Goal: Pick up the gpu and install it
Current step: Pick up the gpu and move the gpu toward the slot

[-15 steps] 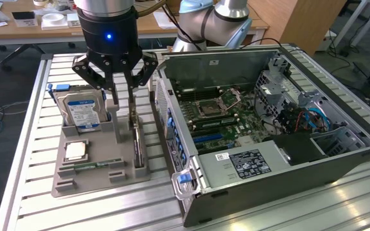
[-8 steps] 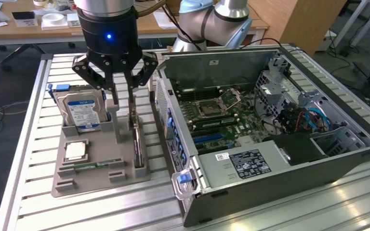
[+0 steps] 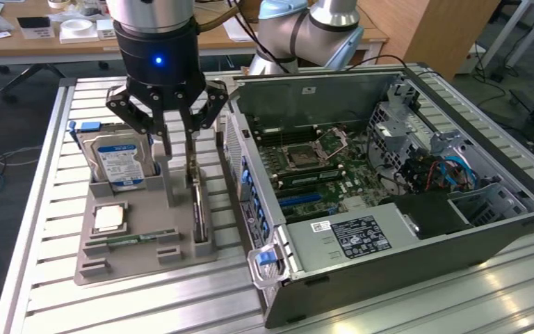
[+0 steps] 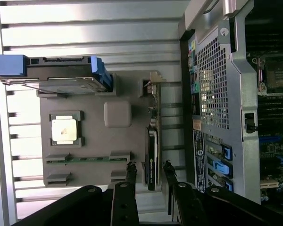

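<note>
1. The arm [image 3: 156,42] is hanging over a grey holder [image 3: 147,257] [image 4: 118,141] that is sitting on the slatted metal bench [image 3: 53,292] [image 4: 85,28], and a blue light is glowing on the arm's black wrist.
2. The jaws are standing part open and gripping nothing.
3. The gpu [image 3: 198,205] [image 4: 152,155] is standing on its long edge in a slot along the side of the holder nearest the computer case [image 3: 406,271] [image 4: 217,94].
4. In the wrist view the jaws are straddling one end of the gpu, one on each side, with a gap showing between each jaw and the card.
5. In the exterior view the jaws are hovering over the far end of the gpu, close above it; whether either tip is touching the card or the holder I cannot tell.
6. A hard drive [image 3: 119,163] [image 4: 61,77] with a blue label is standing upright in a slot at the far end of the holder, to the exterior view's left of the jaws.
7. A square processor chip [image 3: 109,218] [image 4: 64,129] is lying flat in a recess in the middle of the holder, and a narrow green RAM stick [image 3: 142,239] [image 4: 85,159] is lying in a slot just beside it.
8. The computer case is lying on its side with the panel off, just beside the holder on the exterior view's right, and its motherboard [image 3: 332,174] is facing up.
</note>
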You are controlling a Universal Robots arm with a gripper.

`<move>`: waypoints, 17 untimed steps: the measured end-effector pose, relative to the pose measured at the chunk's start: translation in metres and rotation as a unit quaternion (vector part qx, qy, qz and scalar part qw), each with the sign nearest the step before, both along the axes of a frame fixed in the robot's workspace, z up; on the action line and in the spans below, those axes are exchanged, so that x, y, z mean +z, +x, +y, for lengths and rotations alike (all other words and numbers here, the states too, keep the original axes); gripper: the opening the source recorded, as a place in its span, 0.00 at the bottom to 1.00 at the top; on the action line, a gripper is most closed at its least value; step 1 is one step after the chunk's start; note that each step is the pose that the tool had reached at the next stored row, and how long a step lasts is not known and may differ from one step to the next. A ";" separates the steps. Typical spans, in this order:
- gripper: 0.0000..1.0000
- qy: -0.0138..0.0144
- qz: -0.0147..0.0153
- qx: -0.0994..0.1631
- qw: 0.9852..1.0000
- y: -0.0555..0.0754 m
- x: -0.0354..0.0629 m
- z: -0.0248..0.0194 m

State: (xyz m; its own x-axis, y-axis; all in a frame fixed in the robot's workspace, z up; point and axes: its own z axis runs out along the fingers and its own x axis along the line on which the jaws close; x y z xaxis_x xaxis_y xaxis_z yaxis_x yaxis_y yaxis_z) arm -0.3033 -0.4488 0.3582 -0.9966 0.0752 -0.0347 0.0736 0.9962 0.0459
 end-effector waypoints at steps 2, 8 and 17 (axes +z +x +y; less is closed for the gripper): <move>0.36 0.000 0.000 0.000 1.000 0.000 -0.0019 0.0000; 0.36 0.000 0.000 0.000 1.000 0.000 -0.0019 0.0000; 0.36 0.000 0.000 0.000 1.000 0.000 -0.0021 0.0000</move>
State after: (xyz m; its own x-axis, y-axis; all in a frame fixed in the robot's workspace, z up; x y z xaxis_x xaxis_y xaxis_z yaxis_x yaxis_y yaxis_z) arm -0.3033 -0.4488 0.3561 -0.9966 0.0752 -0.0347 0.0736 0.9962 0.0459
